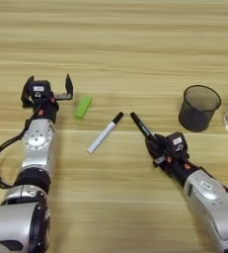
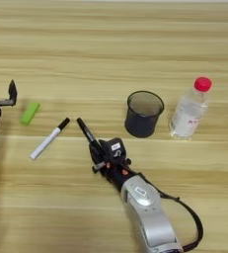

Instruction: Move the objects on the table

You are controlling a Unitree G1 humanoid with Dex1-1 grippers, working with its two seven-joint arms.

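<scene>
- Black marker pen [image 2: 87, 132] lies just left of the mesh cup [image 2: 144, 113]; right gripper [image 2: 98, 153] loosening on its lower end.
- Left gripper [image 1: 47, 92] spread wide, beside green block [image 1: 83, 106].
- Risk: end-grip lets pen pivot, striking white marker [image 1: 105, 132].

Left arm is reaching up from 7 o'clock along the left side, forearm nearly vertical in view, wrist straight. Left tool [image 1: 47, 91] is sitting at about 10 o'clock, fingers spread wide apart, gripping nothing. Right arm is coming in from 5 o'clock, forearm angling toward 11 o'clock. Right tool [image 1: 155, 145] is lying low near centre-right, fingers opening around the black marker pen [image 1: 141, 125], which is pointing to 11 o'clock.
</scene>
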